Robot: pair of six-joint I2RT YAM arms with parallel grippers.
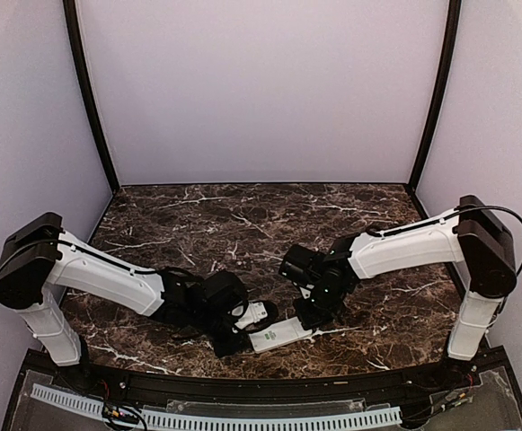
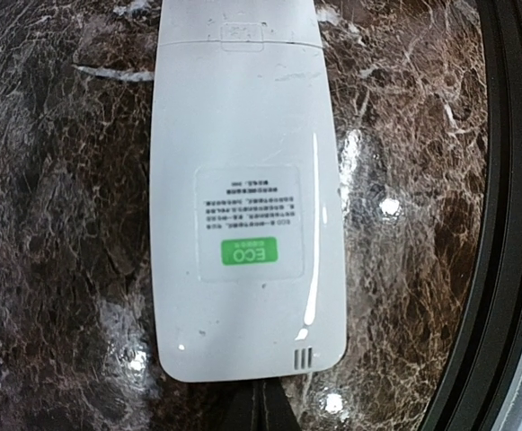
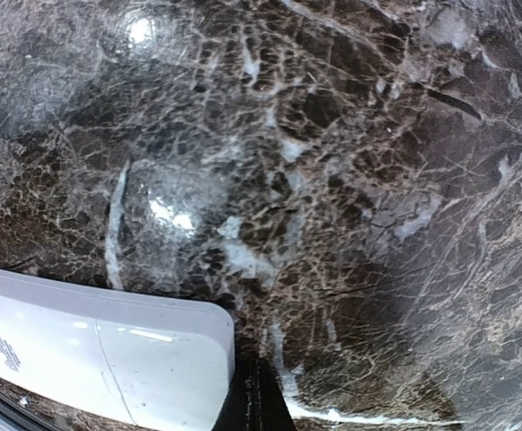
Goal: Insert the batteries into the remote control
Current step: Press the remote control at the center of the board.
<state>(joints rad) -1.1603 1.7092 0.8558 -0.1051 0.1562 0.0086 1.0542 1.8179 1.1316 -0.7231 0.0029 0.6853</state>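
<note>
The white remote control lies back up on the marble near the front edge, with a green ECO sticker on it. In the left wrist view it runs straight away from my left gripper, whose shut tips touch its vented end. A cover seam shows at its far end. My right gripper is shut, with its tips on the table beside the corner of the remote's other end. In the top view the left gripper and right gripper flank the remote. No batteries are in view.
The dark marble table ends in a black raised front rim just beside the remote. A small white part sits by the left wrist; I cannot tell what it is. Purple walls enclose the table.
</note>
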